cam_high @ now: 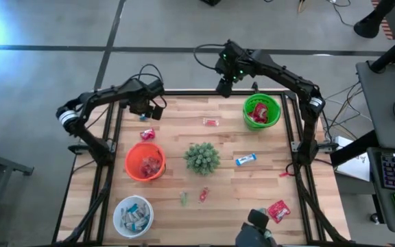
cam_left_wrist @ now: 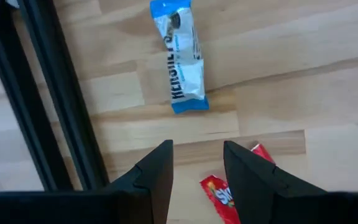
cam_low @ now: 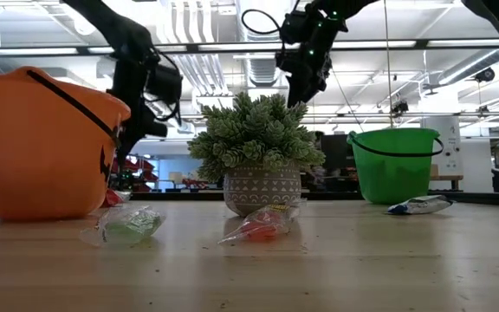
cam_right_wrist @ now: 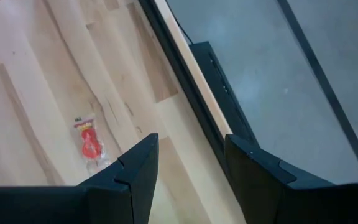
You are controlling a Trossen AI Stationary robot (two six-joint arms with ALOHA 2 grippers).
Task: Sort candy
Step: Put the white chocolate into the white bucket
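Observation:
Wrapped candy lies scattered on the wooden table. My left gripper (cam_high: 154,108) hangs open over the far left part, above a blue-and-white bar (cam_left_wrist: 182,65) and a red packet (cam_left_wrist: 225,194) that lie flat; the red packet (cam_high: 147,134) is nearest its fingers. My right gripper (cam_high: 225,86) is open and raised over the table's far edge, with a small red sweet (cam_right_wrist: 90,142) (cam_high: 211,122) on the wood to the near side of it. Another blue-and-white bar (cam_high: 245,160), a red packet (cam_high: 278,209), a small red piece (cam_high: 203,194) and a green piece (cam_high: 183,199) lie farther toward the near side.
An orange bowl (cam_high: 145,162), a white bowl (cam_high: 133,215) with blue-and-white bars and a green bowl (cam_high: 261,112) with red packets stand on the table. A spiky green potted plant (cam_high: 202,157) stands mid-table. Black frame rails (cam_left_wrist: 61,112) run along the table's edges.

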